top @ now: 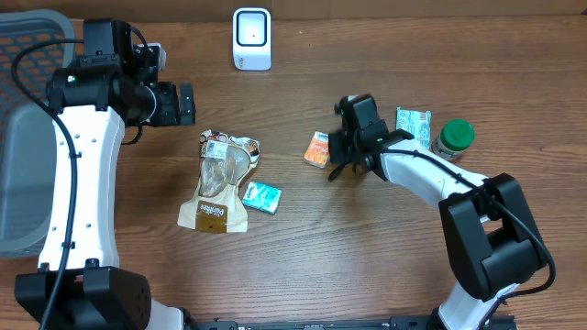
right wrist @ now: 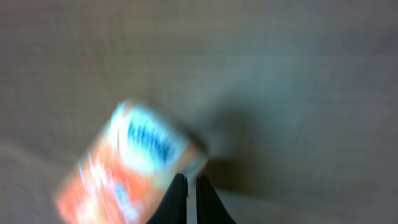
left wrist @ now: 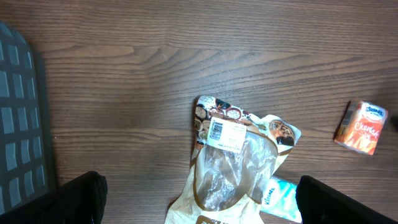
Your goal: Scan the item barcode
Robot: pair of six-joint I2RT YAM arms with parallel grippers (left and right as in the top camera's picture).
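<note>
A small orange snack packet [top: 317, 149] lies on the wooden table, blurred in the right wrist view [right wrist: 124, 174]. My right gripper [top: 334, 158] [right wrist: 191, 180] is shut, its tips pressed together at the packet's right corner, with nothing visibly between them. A clear-and-tan bag [top: 218, 179] lies left of centre with its white barcode label [left wrist: 225, 134] facing up. My left gripper [top: 174, 103] [left wrist: 205, 205] hovers wide open above the table, up and left of the bag, holding nothing; its dark fingers [left wrist: 74, 199] frame the bag's lower half. The white scanner [top: 251, 38] stands at the back edge.
A teal tissue packet [top: 262, 197] [left wrist: 280, 196] lies against the bag's right side. Another teal packet [top: 414, 122] and a green-lidded jar [top: 454, 137] sit to the right of the right arm. A grey basket [top: 23, 137] [left wrist: 18, 124] occupies the far left.
</note>
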